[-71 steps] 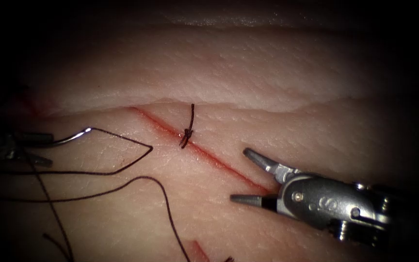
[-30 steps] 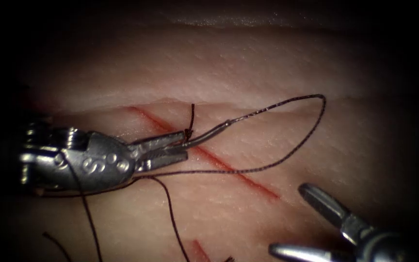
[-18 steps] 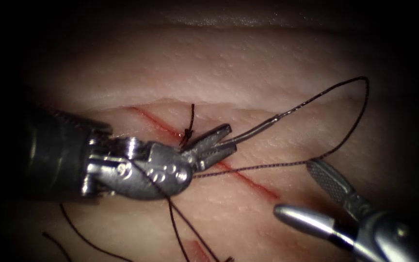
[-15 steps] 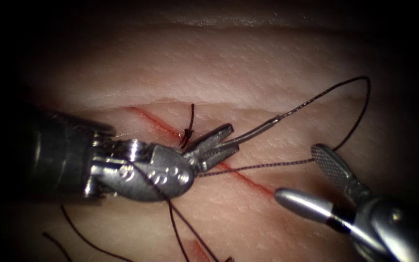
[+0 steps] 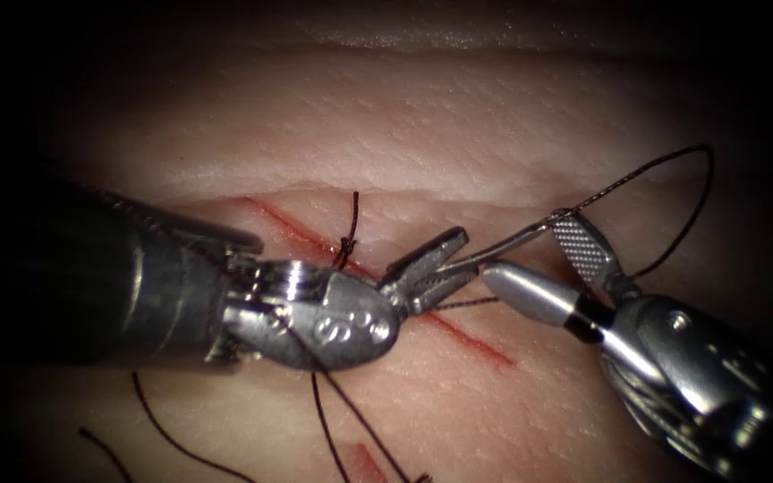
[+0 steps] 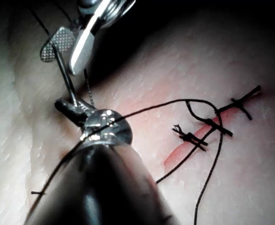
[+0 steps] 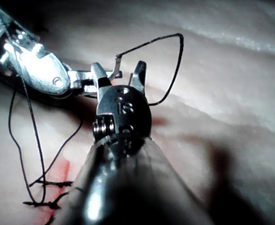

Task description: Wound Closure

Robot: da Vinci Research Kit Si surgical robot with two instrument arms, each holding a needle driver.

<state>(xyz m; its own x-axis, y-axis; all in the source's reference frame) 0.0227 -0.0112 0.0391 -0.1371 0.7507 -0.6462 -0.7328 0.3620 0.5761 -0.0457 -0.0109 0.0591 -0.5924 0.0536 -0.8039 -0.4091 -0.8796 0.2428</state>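
My left tool [image 5: 465, 254] reaches across the cut [image 5: 471, 338] in the tissue [image 5: 458, 116], its jaws shut on the curved needle [image 5: 516, 240]. The needle is held away from its tail and hangs above the tissue, not in it. Dark thread [image 5: 692, 199] leaves the tail and loops to the right. My right tool [image 5: 524, 247] comes from the right with its jaws open on either side of the needle's tail half. In the left wrist view the needle [image 6: 65, 80] rises from my left tool [image 6: 70, 107]. The right wrist view shows my right tool [image 7: 119, 76] open around the needle [image 7: 115, 64].
A tied stitch [image 5: 347, 240] with short cut ends sits on the cut just behind the left tool. Slack thread [image 5: 326, 420] trails over the near tissue on the left. Three more stitches [image 6: 231, 111] show in the left wrist view.
The left tool has carried the needle from the far left across the cut to the right. The right tool has moved up and left, bringing its open jaws around the needle.
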